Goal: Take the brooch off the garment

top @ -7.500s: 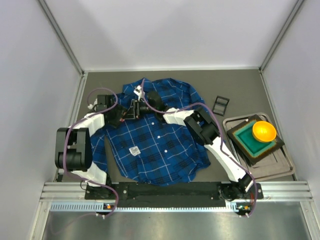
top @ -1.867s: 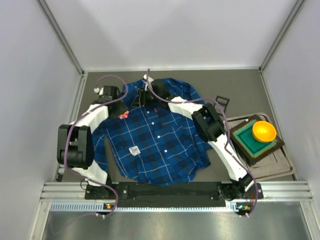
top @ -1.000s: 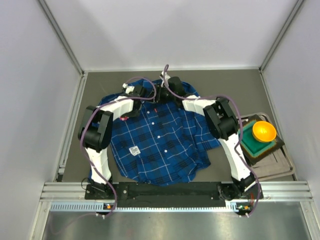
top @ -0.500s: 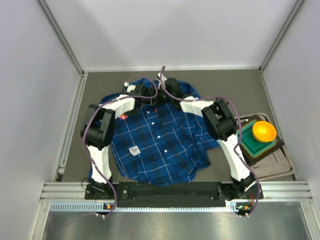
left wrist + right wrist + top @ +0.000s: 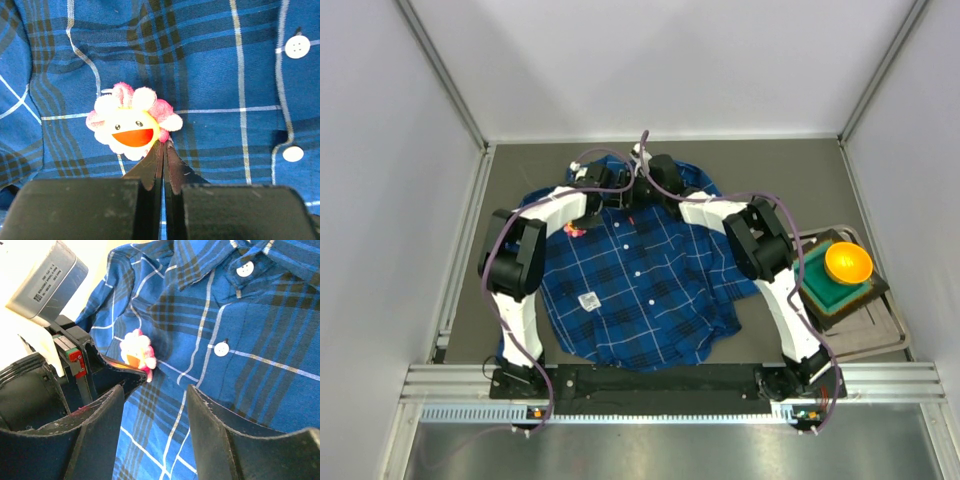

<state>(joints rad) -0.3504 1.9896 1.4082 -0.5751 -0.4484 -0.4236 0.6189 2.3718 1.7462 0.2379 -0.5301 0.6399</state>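
The garment [image 5: 650,290], a blue plaid shirt, lies spread flat on the table. The brooch [image 5: 132,125], a small pink and white flower with an orange smiling mouth, is pinned left of the button row; it shows as a pink speck [image 5: 572,230] from above. My left gripper [image 5: 163,146] is shut, its tips pinching the pink petal at the brooch's lower right edge. In the right wrist view the brooch [image 5: 137,354] sits at the left gripper's tips [image 5: 147,374]. My right gripper [image 5: 155,390] hovers open just above the shirt [image 5: 250,365], a little short of the brooch, holding nothing.
A white square tag [image 5: 588,300] lies on the shirt's front. An orange bowl [image 5: 847,262] sits on a green block in a grey tray [image 5: 880,340] at the right. A small black frame [image 5: 761,210] lies beside the shirt. Walls close in on three sides.
My left gripper has shut at the brooch's lower edge over the last second. Both arms have shifted only slightly near the collar; the right gripper stays open.
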